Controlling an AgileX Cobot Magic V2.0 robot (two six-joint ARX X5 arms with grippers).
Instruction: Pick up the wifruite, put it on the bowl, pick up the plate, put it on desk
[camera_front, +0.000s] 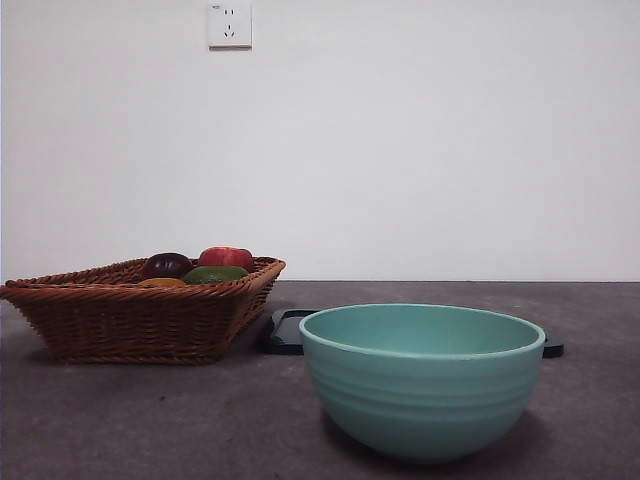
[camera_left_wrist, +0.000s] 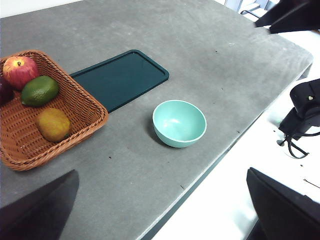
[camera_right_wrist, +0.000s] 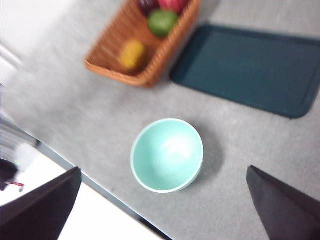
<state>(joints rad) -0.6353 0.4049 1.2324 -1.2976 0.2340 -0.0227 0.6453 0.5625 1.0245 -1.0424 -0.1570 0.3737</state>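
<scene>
The orange-brown wifruite (camera_left_wrist: 53, 124) lies in the brown wicker basket (camera_left_wrist: 75, 107), at the end of it near the tabletop's edge. A green fruit (camera_left_wrist: 40, 90) sits next to it, then a red apple (camera_left_wrist: 20, 71), and a dark purple fruit (camera_left_wrist: 5, 90) peeks in at the picture's edge. From the low front view only a thin orange sliver of the wifruite (camera_front: 161, 283) shows over the basket's rim (camera_front: 120, 290), behind which the purple fruit (camera_front: 167, 265), green fruit (camera_front: 215, 274) and apple (camera_front: 226, 257) stick up.

The mint-teal bowl (camera_front: 422, 385) stands upright and has nothing in it. That is easy to see from the two wrist views, which look down into the bowl (camera_right_wrist: 167, 155). The front view shows its ridged side but not its bottom.

A flat dark green plate (camera_left_wrist: 120, 79), shaped like a tray, lies on the grey tabletop (camera_left_wrist: 210, 60) beside the basket and behind the bowl, a small gap from the basket's corner. In the front view the plate (camera_front: 285, 333) is just a thin dark strip behind the bowl.

The left hand (camera_left_wrist: 160, 210) and the right hand (camera_right_wrist: 162, 210) both hang high over the tabletop, spread wide and grasping nothing. Neither shows in the front view.
</scene>
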